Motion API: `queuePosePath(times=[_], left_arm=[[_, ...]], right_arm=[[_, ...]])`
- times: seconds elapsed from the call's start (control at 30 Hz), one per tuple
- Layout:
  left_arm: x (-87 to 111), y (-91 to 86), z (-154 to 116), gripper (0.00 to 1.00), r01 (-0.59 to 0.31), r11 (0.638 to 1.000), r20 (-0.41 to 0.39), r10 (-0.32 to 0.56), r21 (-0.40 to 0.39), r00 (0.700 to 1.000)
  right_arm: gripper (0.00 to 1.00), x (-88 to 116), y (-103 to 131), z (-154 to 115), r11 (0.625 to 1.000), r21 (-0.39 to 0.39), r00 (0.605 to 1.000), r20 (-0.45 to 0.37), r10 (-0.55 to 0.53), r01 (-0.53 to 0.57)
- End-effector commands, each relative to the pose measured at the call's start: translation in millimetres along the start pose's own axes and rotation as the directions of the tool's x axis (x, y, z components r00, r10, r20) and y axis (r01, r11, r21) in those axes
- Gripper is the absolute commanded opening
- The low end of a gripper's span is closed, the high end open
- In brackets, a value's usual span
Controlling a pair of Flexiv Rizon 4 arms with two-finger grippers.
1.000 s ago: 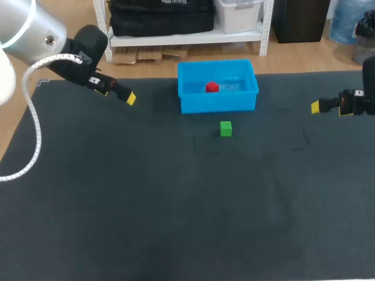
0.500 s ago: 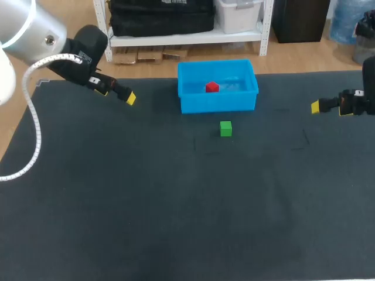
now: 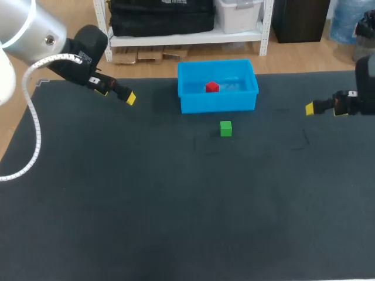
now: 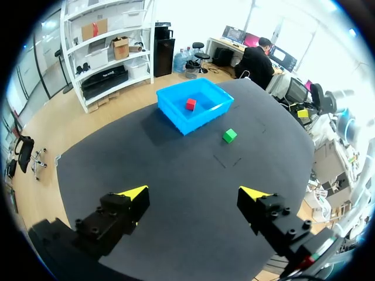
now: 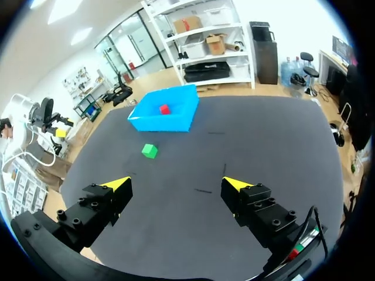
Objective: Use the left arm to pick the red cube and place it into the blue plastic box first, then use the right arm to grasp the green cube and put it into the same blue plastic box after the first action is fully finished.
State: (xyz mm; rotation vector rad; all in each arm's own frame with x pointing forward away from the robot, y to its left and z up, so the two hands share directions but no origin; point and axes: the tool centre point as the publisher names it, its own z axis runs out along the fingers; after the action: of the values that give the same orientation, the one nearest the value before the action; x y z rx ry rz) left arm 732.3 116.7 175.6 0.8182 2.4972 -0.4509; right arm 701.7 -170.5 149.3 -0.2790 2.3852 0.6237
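The red cube [image 3: 212, 87] sits inside the glossy rectangular blue plastic box [image 3: 218, 103]. The green cube [image 3: 226, 129] lies at its six o'clock on the matte table [image 3: 176, 205]. The left end effector [image 4: 193, 196] and right end effector [image 5: 176, 184] stand spread.

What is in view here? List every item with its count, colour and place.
red cube: 1, red, inside the blue box.
green cube: 1, green, on the table just in front of the box, apart from it.
blue box: 1, blue, far middle of the table, open top.
table: 1, dark surface, under everything.
left hand: 1, black with yellow tips, open and empty, over the table's far left, left of the box.
right hand: 1, black with yellow tips, open and empty, over the table's right edge.
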Motion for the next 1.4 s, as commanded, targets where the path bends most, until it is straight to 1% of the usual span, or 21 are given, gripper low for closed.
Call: queuePosePath(times=[0.03,0.13,0.3,0.43,0.63,1.0,1.17,1.3,1.4], left_arm=[[0.9,0.1,0,1.0,0.0,1.0,0.003,0.0,0.001,1.0],[0.9,0.1,0,1.0,0.0,1.0,0.003,0.0,0.001,1.0],[0.9,0.1,0,1.0,0.0,1.0,0.003,0.0,0.001,1.0],[0.9,0.1,0,1.0,0.0,1.0,0.003,0.0,0.001,1.0],[0.9,0.1,0,1.0,0.0,1.0,0.003,0.0,0.001,1.0],[0.9,0.1,0,1.0,0.0,1.0,0.003,0.0,0.001,1.0],[0.9,0.1,0,1.0,0.0,1.0,0.003,0.0,0.001,1.0],[0.9,0.1,0,1.0,0.0,1.0,0.003,0.0,0.001,1.0],[0.9,0.1,0,1.0,0.0,1.0,0.003,0.0,0.001,1.0]], right_arm=[[1.0,-10,4,9,1.0,0.002,1.0,-0.013,-0.004,0.004],[1.0,-13,9,16,1.0,-0.011,0.999,-0.031,-0.029,0.028],[1.0,-14,14,17,0.999,-0.028,0.999,-0.024,-0.039,0.039],[1.0,-9,14,17,0.999,-0.015,0.999,-0.025,-0.029,0.029],[1.0,-4,20,17,0.999,0.002,0.998,-0.057,-0.032,0.032],[1.0,-11,20,17,0.996,0.085,0.995,-0.095,-0.021,0.03],[1.0,-15,26,18,0.99,0.138,0.99,-0.138,-0.015,0.035],[1.0,-17,35,20,0.987,0.153,0.985,-0.173,-0.018,0.044],[1.0,-17,40,24,0.984,0.171,0.977,-0.213,-0.007,0.045]])
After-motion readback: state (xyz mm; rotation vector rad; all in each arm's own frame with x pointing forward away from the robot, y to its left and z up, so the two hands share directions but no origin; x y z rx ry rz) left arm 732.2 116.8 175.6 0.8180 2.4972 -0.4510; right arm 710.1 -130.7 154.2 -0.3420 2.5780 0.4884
